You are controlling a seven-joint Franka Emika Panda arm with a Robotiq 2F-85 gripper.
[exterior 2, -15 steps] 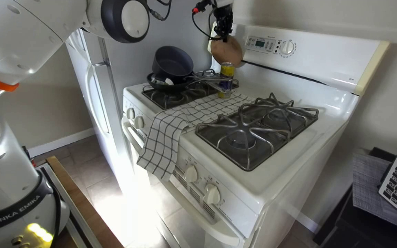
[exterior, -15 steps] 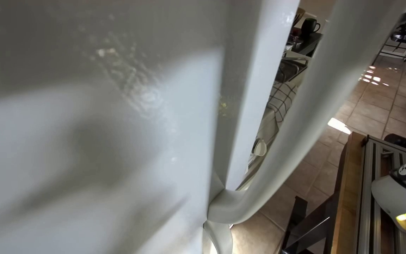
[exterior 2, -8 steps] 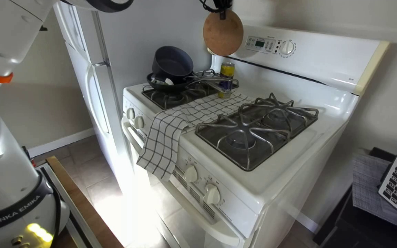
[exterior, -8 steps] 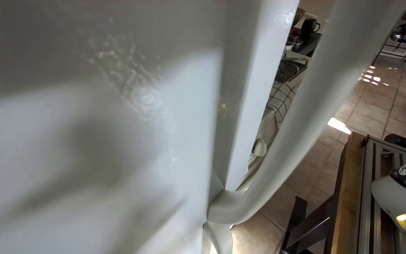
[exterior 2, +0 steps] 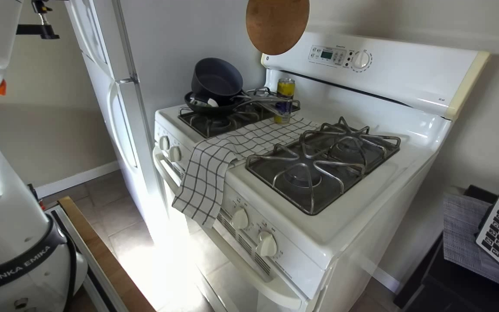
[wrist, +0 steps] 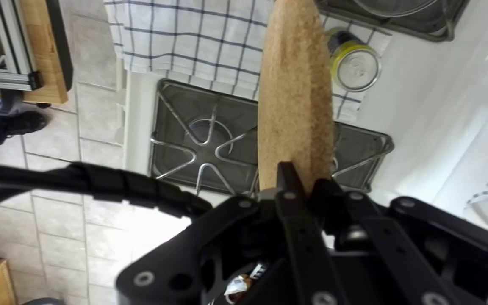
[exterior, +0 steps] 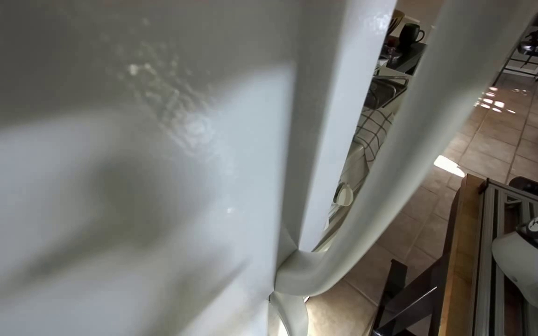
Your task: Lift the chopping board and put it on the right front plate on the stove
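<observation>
The round brown chopping board (exterior 2: 277, 26) hangs upright in the air at the top of an exterior view, its upper part cut off. In the wrist view the board (wrist: 295, 97) shows nearly edge-on. My gripper (wrist: 306, 183) is shut on its near end, with a black finger on each side. The gripper is out of view in both exterior views. The white stove (exterior 2: 345, 225) is below. Its right front plate (exterior 2: 303, 175) has a wire grate and nothing on it. In the wrist view this plate (wrist: 210, 133) shows on both sides of the board.
A checked towel (exterior 2: 206, 177) lies across the stove's middle. A yellow-and-blue can (exterior 2: 285, 99) stands at the towel's back end. Dark pots (exterior 2: 218, 78) stand on the left burners beside the fridge (exterior 2: 124, 117). The stove's back panel (exterior 2: 405, 65) rises behind.
The board has risen and looks larger, closer to the camera, with the gripper now out of that exterior view. The arm has shifted too. The base's yellow light no longer shows.
</observation>
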